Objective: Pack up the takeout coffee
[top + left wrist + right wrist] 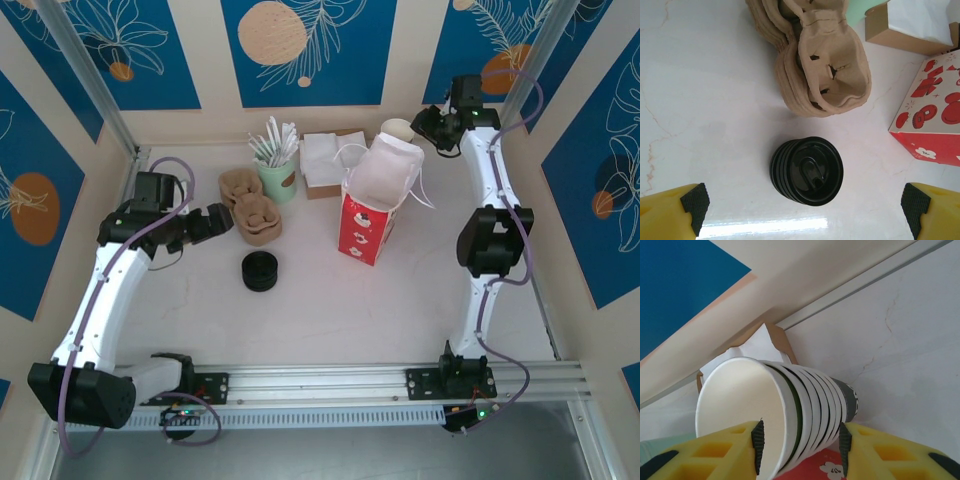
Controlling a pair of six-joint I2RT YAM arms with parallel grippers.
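The takeout coffee is out of view. A stack of dark olive paper cups (810, 400) with white rims and no lids stands at the back of the table (397, 128), behind the red paper bag (370, 225). My right gripper (800, 440) is open and is just short of that stack. Neither pad is against the cups yet. A stack of black lids (807, 170) sits on the table (260, 270). My left gripper (805, 209) hangs wide open above the lids, holding nothing.
Brown pulp cup carriers (255, 210) lie just beyond the lids. A mint cup with white sticks (278, 178) and a cardboard box of white napkins (325, 160) stand at the back. The red bag is open at the top with its handles splayed. The back wall is close behind the cups.
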